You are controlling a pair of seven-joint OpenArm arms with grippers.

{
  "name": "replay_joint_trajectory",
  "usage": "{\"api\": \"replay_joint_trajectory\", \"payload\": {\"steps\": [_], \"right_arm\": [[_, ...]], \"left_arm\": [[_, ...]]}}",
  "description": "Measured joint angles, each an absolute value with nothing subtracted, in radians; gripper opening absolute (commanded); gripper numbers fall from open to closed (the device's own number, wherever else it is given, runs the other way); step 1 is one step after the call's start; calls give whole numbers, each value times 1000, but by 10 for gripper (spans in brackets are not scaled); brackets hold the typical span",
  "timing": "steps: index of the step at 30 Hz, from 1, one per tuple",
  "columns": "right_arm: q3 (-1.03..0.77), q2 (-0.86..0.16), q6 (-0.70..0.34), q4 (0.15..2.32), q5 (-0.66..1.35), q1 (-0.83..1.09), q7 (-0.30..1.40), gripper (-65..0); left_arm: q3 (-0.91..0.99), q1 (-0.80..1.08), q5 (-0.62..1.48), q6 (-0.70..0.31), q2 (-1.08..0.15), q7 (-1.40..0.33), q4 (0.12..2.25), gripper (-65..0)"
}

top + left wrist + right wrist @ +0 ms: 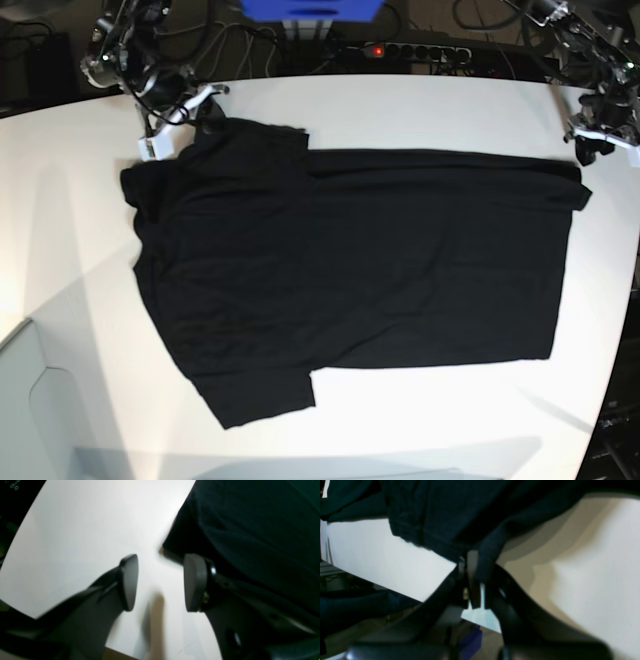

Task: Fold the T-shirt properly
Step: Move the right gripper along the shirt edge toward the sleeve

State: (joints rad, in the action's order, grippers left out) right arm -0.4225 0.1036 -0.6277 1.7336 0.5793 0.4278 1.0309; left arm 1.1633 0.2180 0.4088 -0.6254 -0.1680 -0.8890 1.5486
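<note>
The black T-shirt [350, 270] lies spread flat on the white table [420, 420], plain face up, collar end to the left. At its far left sleeve, my right gripper [205, 108] is shut on the cloth. The right wrist view shows the hemmed edge of the T-shirt [440, 517] pinched in that gripper [476, 585], lifted a little off the table. My left gripper [597, 145] hovers by the far right hem corner. In the left wrist view it [162, 582] stands open over bare table, with the T-shirt [250, 530] corner just beyond its right pad [195, 582].
A power strip [400, 50] with a red light, a blue box [310, 8] and cables lie behind the table's far edge. The table edge curves close to the left arm on the right. A pale grey panel [30, 410] sits at lower left.
</note>
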Motion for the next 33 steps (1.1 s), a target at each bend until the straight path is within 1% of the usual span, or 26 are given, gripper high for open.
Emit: {"api": "replay_joint_trajectory", "payload": {"steps": [2,6,10,17,24,33], "right_arm": [[-418,105,-628,1762,553,422,1050,-650],[-419,110,-630,1841,493,405,1165,-650],[-421,122,-630,1879,493,346,1208,-650],[-403,151,-631,1880,489,248,1262,-650],[-303,153,-630,1881,495,195,1253,-650],[-296,153,-629,1851,487,83,1250,-650]], "left_arm": [[1163,218,409,-625,-168,-889,1549,-366],[1163,218,409,-626,-168,-889,1549,-366],[1163,218,409,-625,-168,-889,1549,-366],[1162,234,409,-626,-168,-889,1549,-366],[1163,241,409,-626,-167,-888,1549,-366],[1161,249,409,-628,-167,-889,1549,-366]]}}
